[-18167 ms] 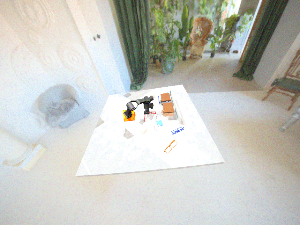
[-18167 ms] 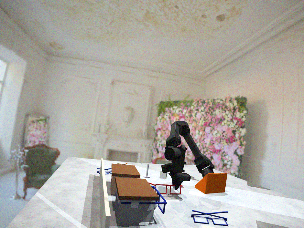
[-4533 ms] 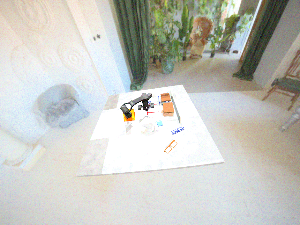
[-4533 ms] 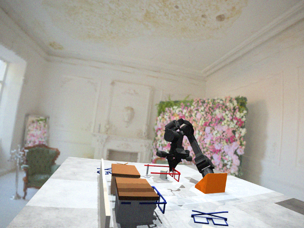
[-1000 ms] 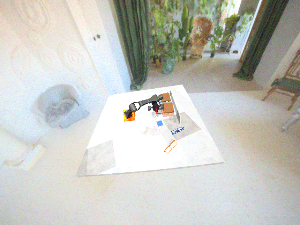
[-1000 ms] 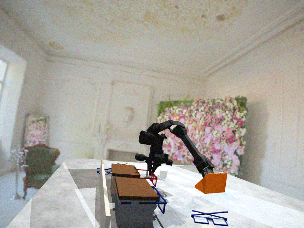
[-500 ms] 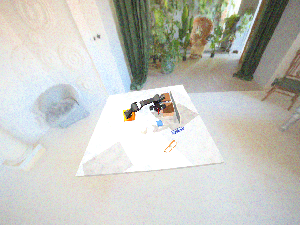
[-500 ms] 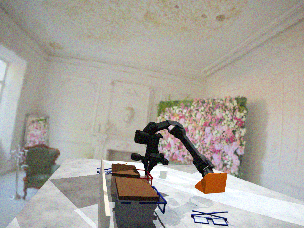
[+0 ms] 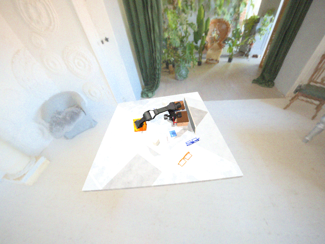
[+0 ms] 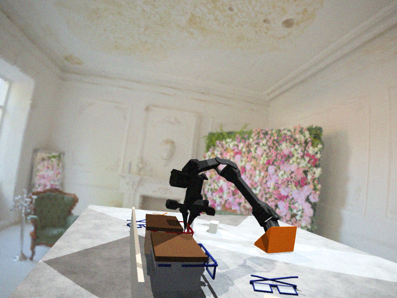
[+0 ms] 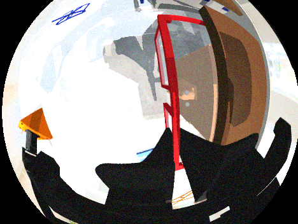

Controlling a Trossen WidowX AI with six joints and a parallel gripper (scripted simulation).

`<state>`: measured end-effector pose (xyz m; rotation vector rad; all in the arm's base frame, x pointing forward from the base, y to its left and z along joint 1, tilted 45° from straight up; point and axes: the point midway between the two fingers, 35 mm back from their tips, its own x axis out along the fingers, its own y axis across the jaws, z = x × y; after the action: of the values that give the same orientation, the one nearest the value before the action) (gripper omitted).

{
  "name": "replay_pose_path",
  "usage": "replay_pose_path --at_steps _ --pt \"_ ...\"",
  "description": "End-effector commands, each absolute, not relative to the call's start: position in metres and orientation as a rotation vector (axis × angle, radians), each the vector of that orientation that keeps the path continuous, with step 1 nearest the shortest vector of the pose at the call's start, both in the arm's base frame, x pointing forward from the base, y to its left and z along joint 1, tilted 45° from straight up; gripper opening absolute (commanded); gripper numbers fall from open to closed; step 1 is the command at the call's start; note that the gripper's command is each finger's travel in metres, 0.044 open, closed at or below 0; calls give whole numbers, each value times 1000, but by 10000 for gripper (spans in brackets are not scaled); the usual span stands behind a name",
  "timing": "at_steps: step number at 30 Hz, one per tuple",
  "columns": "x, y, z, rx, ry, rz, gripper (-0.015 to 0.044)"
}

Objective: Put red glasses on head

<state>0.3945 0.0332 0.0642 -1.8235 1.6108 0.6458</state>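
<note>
My gripper (image 9: pixel 173 120) (image 10: pixel 186 227) (image 11: pixel 171 130) is shut on the red glasses (image 9: pixel 175 122) (image 10: pixel 191 233) (image 11: pixel 171 70) at their front frame. The glasses are upright in front of the face of the brown-topped head (image 9: pixel 183 116) (image 10: pixel 163 221) (image 11: pixel 197 70), temples pointing back along its sides. The bridge appears a little apart from the nose (image 11: pixel 188 94). Fingers hide part of one lens; the temple ends and ears are not clear. A blue tag (image 9: pixel 173 133) lies on the table before this head. The other head (image 9: pixel 179 104) (image 10: pixel 179 245) wears blue glasses (image 10: pixel 215 265).
An upright panel (image 9: pixel 190 115) (image 10: pixel 136 248) stands behind both heads. Blue glasses (image 9: pixel 192 141) and orange glasses (image 9: pixel 188 152) lie toward the front right in the top view. Folded blue glasses (image 10: pixel 272 284) lie near the other head. A white block (image 9: pixel 156 142) (image 10: pixel 213 226) stands nearby.
</note>
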Motion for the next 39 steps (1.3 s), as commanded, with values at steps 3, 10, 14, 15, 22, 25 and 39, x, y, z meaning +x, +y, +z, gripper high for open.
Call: replay_pose_path --at_steps 3,10,14,15,22,25,39 --pt "399 31 62 -1828 1622 648 0" --pt "401 31 62 -1828 1622 648 0" --pt "400 31 62 -1828 1622 648 0" --pt "400 30 61 -1828 1622 648 0" --pt "400 30 60 -1828 1622 648 0" --pt "400 29 60 -1828 1622 648 0" --pt "400 29 60 -1828 1622 648 0"
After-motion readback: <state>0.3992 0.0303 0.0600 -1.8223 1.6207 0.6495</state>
